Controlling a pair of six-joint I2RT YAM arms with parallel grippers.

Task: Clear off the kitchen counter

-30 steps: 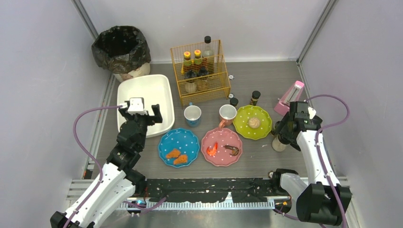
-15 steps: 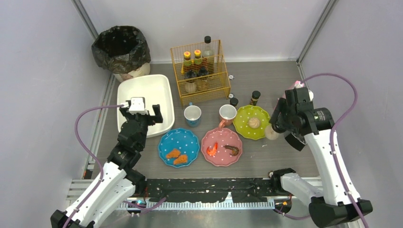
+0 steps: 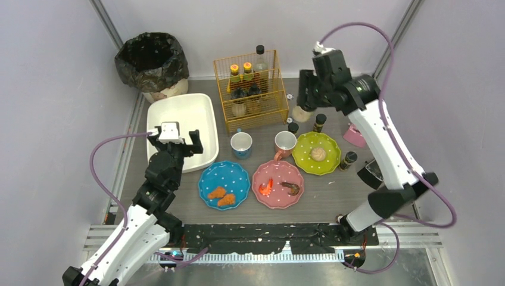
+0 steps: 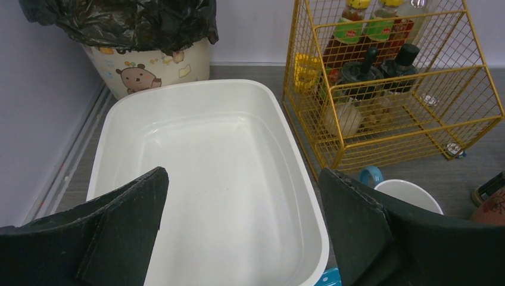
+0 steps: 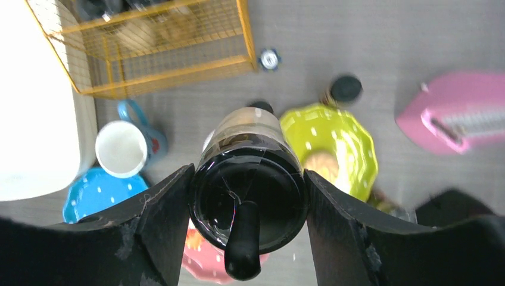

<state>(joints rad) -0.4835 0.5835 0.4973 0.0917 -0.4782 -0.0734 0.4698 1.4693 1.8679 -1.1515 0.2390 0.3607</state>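
- Above the back of the kitchen counter, just right of the yellow wire rack, found the right gripper held high, jaws partly spread and pinching a glass jar by its sides.
- Saw the jar upright and clear of the surface, its black lid facing up at the wrist camera.
- Over the white tub at the left, found the left gripper hovering, jaws spread wide with nothing between them.
- Made out the counter itself as grey wood-grain, shut in by lilac walls, with a metal rail along the near edge.
- Counted 3 dotted plates along the front: a blue plate with 2 orange fried pieces, a pink plate with a red morsel and a brown morsel, a green plate with 1 pale round lump.
- Noted 2 mugs just behind those plates: a blue mug behind the blue plate, a pink-handled mug between the pink and green ones.
- Spotted 3 small dark-capped bottles: 2 just behind the green plate, 1 just beside its right rim.
- Saw several rack bottles standing inside the rack.
- Found a bin lined with a black bag in the back left corner, behind the tub.
- Caught a pink object at the right edge, partly hidden by the right arm; could not tell what.
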